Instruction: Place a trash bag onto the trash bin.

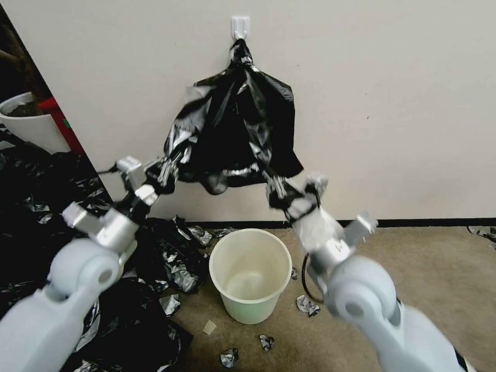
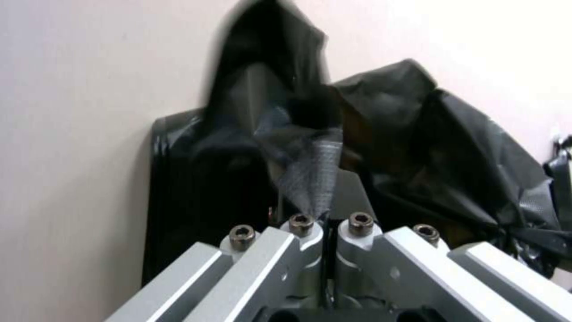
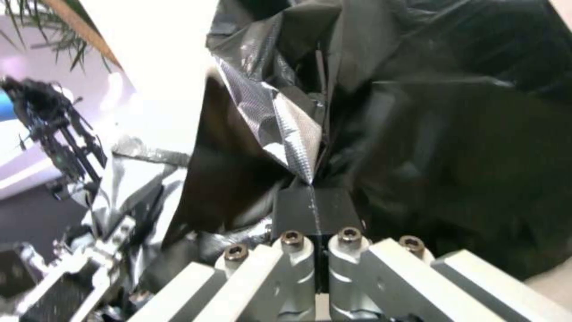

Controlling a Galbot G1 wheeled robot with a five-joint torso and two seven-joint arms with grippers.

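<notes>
**Bag stretched above the bin**

The trash bag hangs from the wall hook, directly over the trash bin. Left gripper and right gripper each pinch a lower corner, fingers closed on plastic.

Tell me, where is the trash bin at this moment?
In the head view the trash bin stands on the floor at centre, below the hanging black bags, beside the black plastic film on the left.
</notes>
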